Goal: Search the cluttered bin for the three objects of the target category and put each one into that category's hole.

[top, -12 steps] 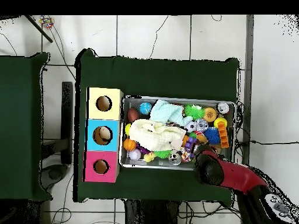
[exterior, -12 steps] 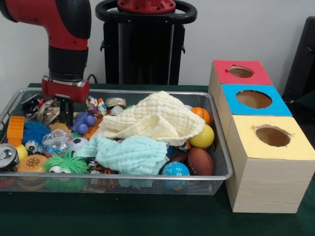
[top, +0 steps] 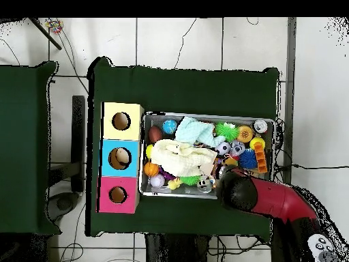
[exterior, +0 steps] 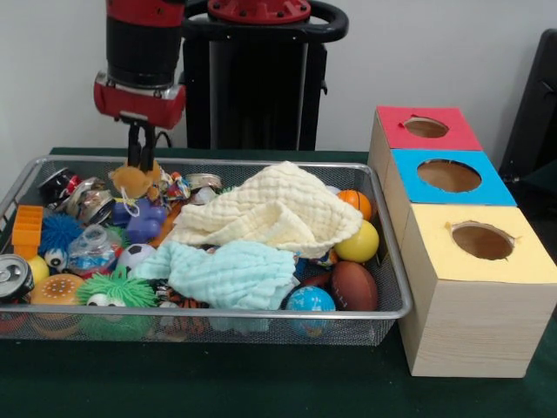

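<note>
Gripper (exterior: 142, 159): front view only; dark fingers look pressed together, perhaps nipping an orange plush toy (exterior: 133, 181).
Overhead: arm (top: 262, 196) hides it.
Bin (exterior: 383, 261): silver wire mesh, crumpled cream cloth (exterior: 274, 212) atop.
Hole (exterior: 426, 127): round, red-topped box, farthest from camera.

Three boxes (exterior: 452, 218) stand in a row beside the bin (exterior: 393, 287).

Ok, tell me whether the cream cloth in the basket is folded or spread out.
Neither neatly folded nor flat: the cream cloth lies crumpled in a heap over the toys in the basket, partly overlapping the light blue cloth.
</note>
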Controlling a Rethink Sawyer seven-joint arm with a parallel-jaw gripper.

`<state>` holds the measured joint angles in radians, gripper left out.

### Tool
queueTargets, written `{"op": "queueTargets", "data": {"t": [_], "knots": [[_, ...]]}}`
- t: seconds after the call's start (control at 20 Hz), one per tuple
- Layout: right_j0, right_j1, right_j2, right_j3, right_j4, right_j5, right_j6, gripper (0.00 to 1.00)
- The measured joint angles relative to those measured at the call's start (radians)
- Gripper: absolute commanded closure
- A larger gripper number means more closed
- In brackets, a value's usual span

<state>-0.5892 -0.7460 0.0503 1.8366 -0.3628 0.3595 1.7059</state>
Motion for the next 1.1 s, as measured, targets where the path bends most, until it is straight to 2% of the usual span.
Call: {"op": "queueTargets", "data": {"t": [0.05, 0.1, 0.5, 0.7, 1.1], "knots": [[0.018, -0.04, 0.0, 0.0, 0.017, 0.053, 0.0, 1.0], [0.023, -0.052, 0.0, 0.0, 0.022, 0.065, 0.0, 1.0], [0.083, -0.111, -0.001, 0.002, 0.097, 0.081, 0.0, 1.0], [0.155, -0.124, -0.003, 0.002, 0.14, 0.081, 0.0, 1.0], [0.36, -0.121, -0.027, -0.001, 0.238, 0.088, 0.004, 1.0]]}}
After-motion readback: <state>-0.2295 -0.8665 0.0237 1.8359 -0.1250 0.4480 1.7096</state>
